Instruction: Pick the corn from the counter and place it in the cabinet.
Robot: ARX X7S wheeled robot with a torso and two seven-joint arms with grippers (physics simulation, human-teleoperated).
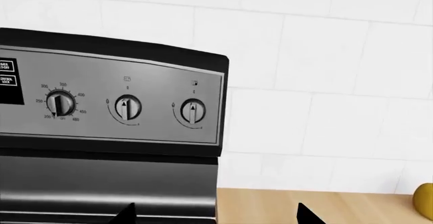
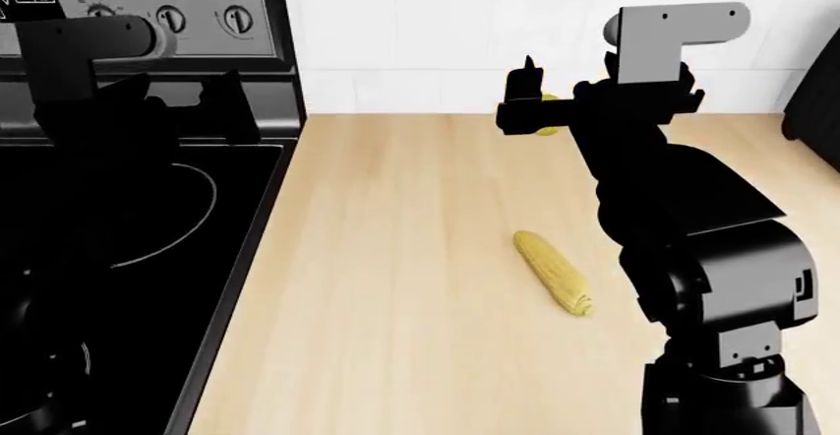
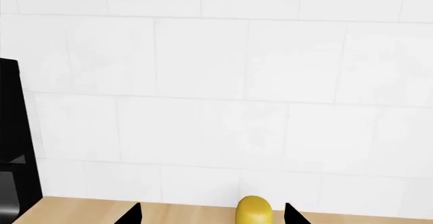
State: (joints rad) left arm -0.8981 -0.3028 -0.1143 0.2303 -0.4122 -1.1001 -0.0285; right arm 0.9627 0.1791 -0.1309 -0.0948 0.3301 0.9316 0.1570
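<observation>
Yellow and bumpy, the corn (image 2: 553, 273) lay flat on the light beige wood-grain tabletop (image 2: 393, 287), slanted, its far end pointing towards the wall and its near end towards the robot, just beside the right arm's dark body and touched by nothing. The right pincer (image 2: 525, 100) hung well above the tabletop, beyond the corn, aimed at the white tiled wall (image 3: 223, 97); in the right wrist view its two black fingertips (image 3: 130, 215) stood apart with a clear gap between them, gripping nothing. A rounder yellow-green fruit (image 3: 253, 210) sat on the tabletop against the wall, framed in that gap but not touched. The left pincer (image 2: 184, 105) was raised over the black glass stovetop (image 2: 118, 248), facing the stove's steel control panel (image 1: 111, 100) with its three knobs; its black fingertips (image 1: 308, 215) were spread wide in the left wrist view, one before the stove and one before the tabletop, and they carried nothing. Both pincers were well apart from the corn.
</observation>
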